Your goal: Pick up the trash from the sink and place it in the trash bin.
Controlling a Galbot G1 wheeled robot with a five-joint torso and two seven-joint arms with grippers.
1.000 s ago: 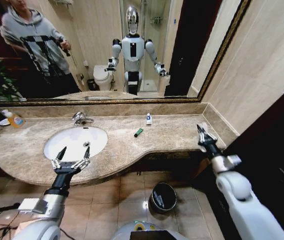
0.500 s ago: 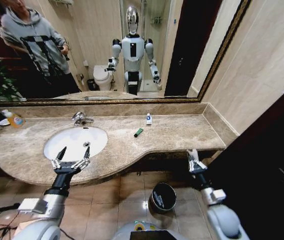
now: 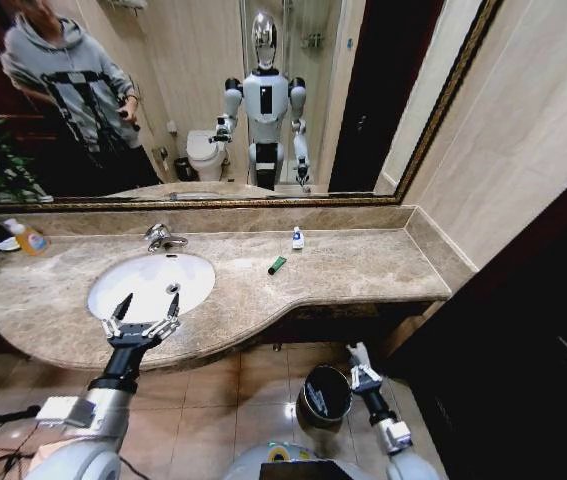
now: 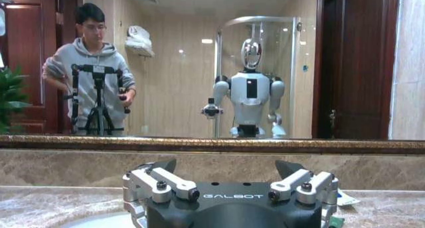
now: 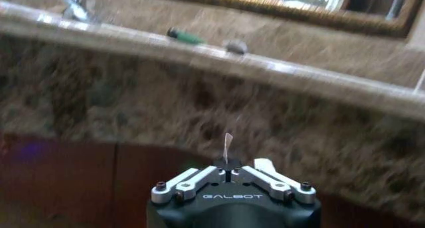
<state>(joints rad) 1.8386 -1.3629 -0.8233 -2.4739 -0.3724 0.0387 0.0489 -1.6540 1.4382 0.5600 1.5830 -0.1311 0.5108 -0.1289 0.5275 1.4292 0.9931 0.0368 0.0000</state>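
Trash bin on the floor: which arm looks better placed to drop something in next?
The right, probably. The right gripper is low beside the trash bin, shut on a thin white scrap; the left gripper is open, up at the sink's front edge.

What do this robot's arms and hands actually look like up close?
Each arm is a smooth white and grey shell ending in a black wrist block lettered GALBOT. The left gripper has silver metal linkages with bolts and dark pointed fingertips. The right gripper has the same silver links, with dark fingertips.
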